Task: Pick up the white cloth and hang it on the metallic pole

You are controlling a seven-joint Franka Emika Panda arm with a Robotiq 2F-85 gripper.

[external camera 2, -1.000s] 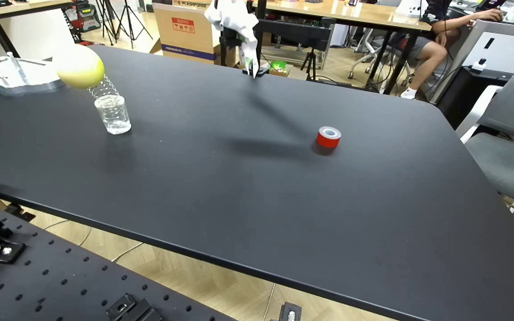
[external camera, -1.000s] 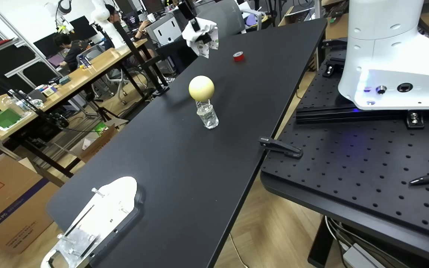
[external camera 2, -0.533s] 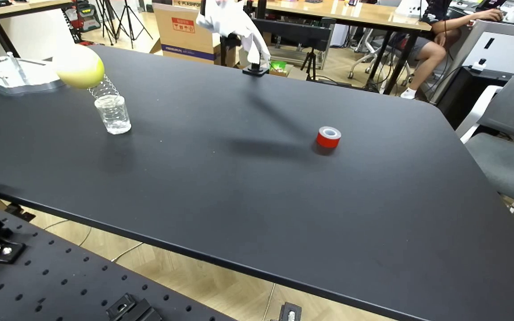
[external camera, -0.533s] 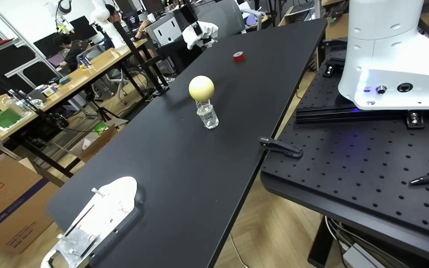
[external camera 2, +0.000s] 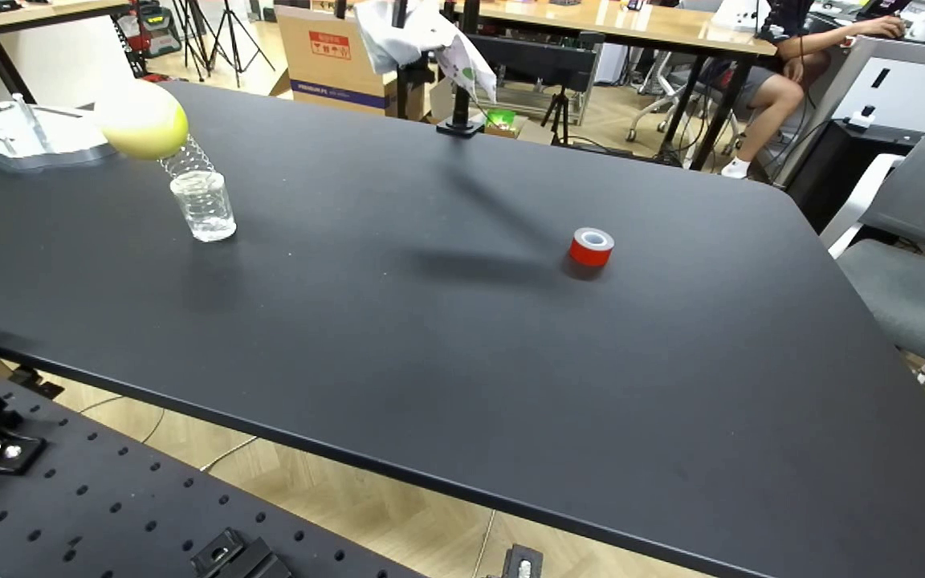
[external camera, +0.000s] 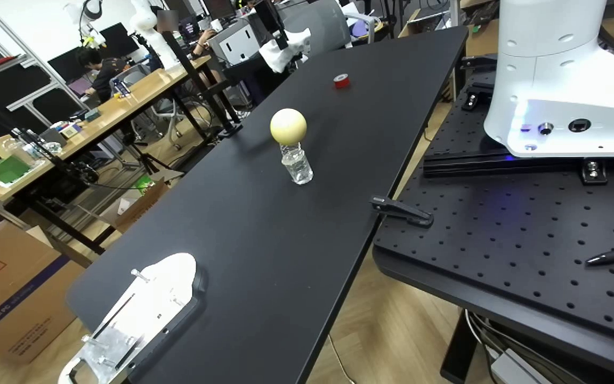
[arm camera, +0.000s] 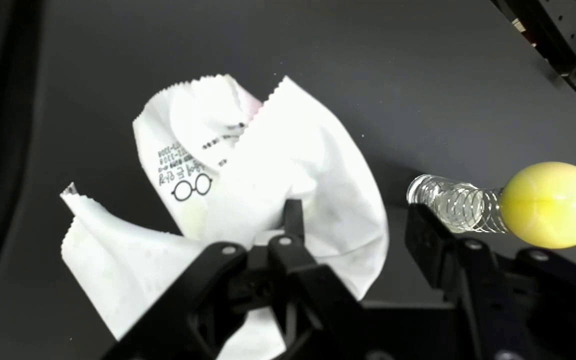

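Note:
The white cloth (arm camera: pixel 328 165), printed with a pair of glasses and dark lettering, is crumpled and off the table, with loose corners spread out. My gripper (arm camera: pixel 358 215) stands open in the wrist view. Its left fingertip (arm camera: pixel 294 217) sits in the cloth's folds, while dark tabletop shows between the cloth's edge and the right finger (arm camera: pixel 425 245). In both exterior views the cloth (external camera: pixel 285 48) (external camera 2: pixel 414 36) hangs in the air at the far side. Behind it a dark post rises from a base (external camera 2: pixel 460 128); whether this is the metallic pole I cannot tell.
A yellow ball (external camera 2: pixel 141 120) on a spring tops a clear cup (external camera 2: pixel 204 207). A red tape roll (external camera 2: pixel 591 249) lies on the black table. A white pegged plate (external camera: pixel 163 293) rests at one end. A blurred dark bar (arm camera: pixel 3 150) crosses the wrist view's left edge.
The cloth's hanging tip has risen and swung right in an exterior view, and the cloth is spread wider. The gripper has shifted slightly and its jaws have come apart.

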